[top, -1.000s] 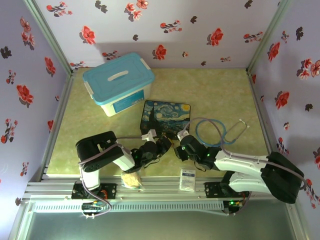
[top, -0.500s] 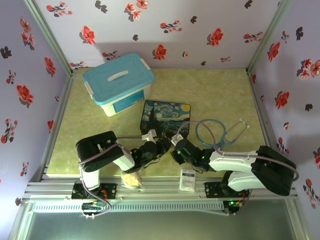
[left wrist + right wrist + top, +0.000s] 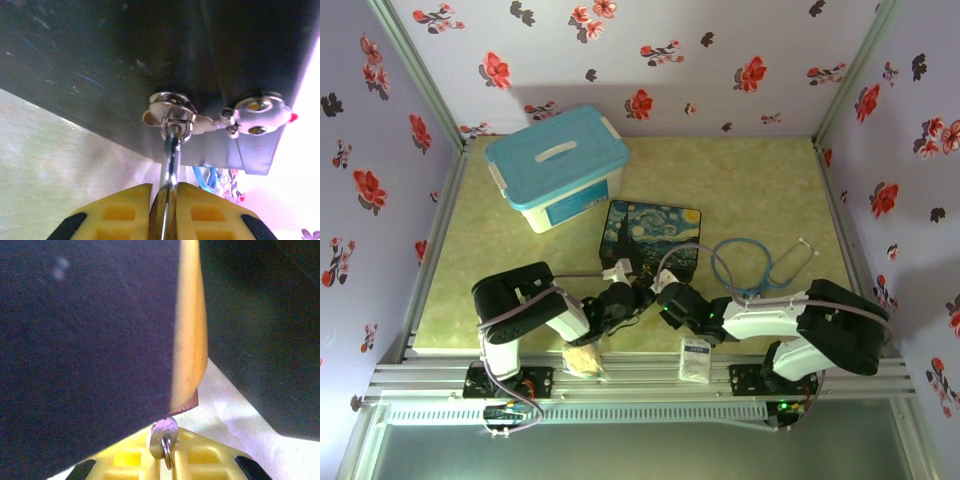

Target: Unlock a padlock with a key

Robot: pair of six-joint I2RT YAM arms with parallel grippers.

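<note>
Top external view shows both claws meeting at the near edge of the tin (image 3: pixel 655 228), the left claw (image 3: pixel 638 289) coming in from the left and the right claw (image 3: pixel 666 301) from the right, almost touching.

On the left wrist camera the left claw's yellow pads (image 3: pixel 125 210) are closed together on the padlock (image 3: pixel 170 150). A thin silver bar of its shackle runs from between them straight out to the hasp (image 3: pixel 172 114) on the tin's dark wall. The lock therefore hangs at the tin's near side, pinned by the left arm, and its brass body cannot be seen from this camera.

On the right wrist camera the right claw is clamped on the key (image 3: pixel 163 437), a small sliver of metal poking out between the fingertips. Just beyond it stands the left claw's yellow finger pad, seen edge-on. Its long axis runs away from the right claw, and a darker end face, probably the lock's, points back at the key.

The key's tip sits just short of that face and a little left of it. Whether they touch is unclear, and the keyhole is too blurred to find.

The right arm is the nearer one for the job. The next move likely calls for a slight nudge right, then a push along the body's length while the left claw keeps the lock steady. If the key goes in skewed, it may skid off the face.
</note>
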